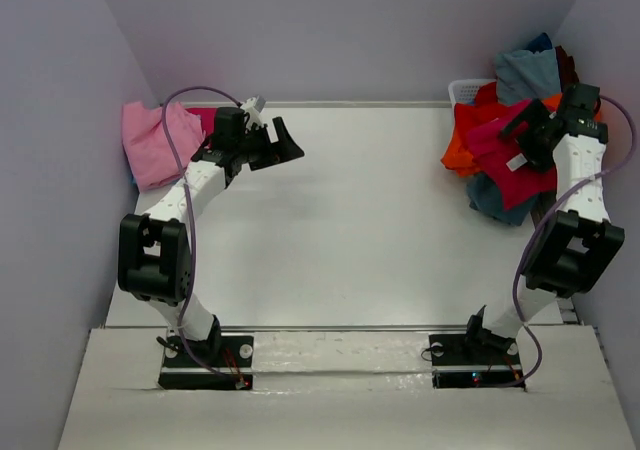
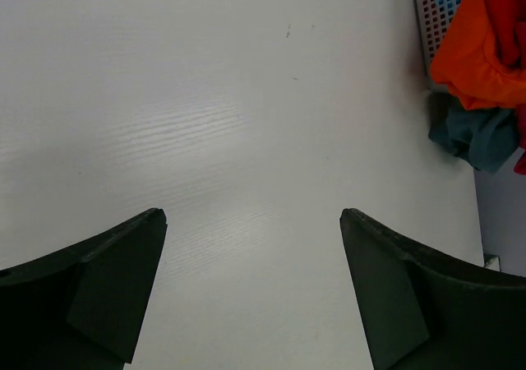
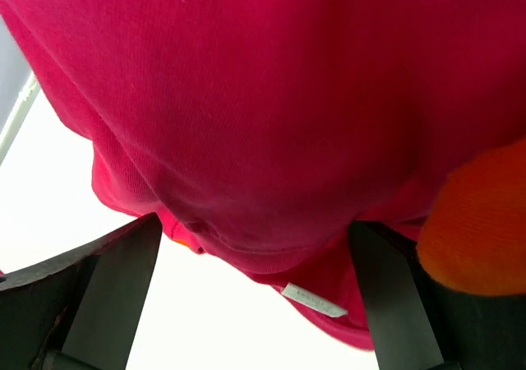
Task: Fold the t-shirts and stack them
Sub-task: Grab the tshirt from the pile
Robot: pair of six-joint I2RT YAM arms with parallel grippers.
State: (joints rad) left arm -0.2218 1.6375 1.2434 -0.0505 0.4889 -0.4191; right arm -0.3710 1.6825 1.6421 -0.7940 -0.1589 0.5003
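A heap of t-shirts lies at the table's back right: grey-blue [image 1: 525, 70] on top, orange [image 1: 465, 135], crimson-magenta [image 1: 505, 155] and teal [image 1: 490, 202] low at the front. My right gripper [image 1: 526, 127] hangs open right over the crimson-magenta t-shirt [image 3: 271, 99]. The shirt's hem and white label [image 3: 315, 298] lie between the spread fingers [image 3: 107, 288], with orange cloth [image 3: 485, 230] beside the right one. A folded light pink t-shirt [image 1: 152, 142] lies at the back left, with a bit of crimson cloth [image 1: 205, 118] behind it. My left gripper [image 1: 292, 142] is open and empty over bare table [image 2: 246, 140].
A white mesh basket [image 1: 463, 90] stands under the heap at the back right. Its wall [image 2: 429, 12], the orange t-shirt [image 2: 485, 49] and the teal one [image 2: 477, 136] show in the left wrist view. Grey walls close in the table on three sides.
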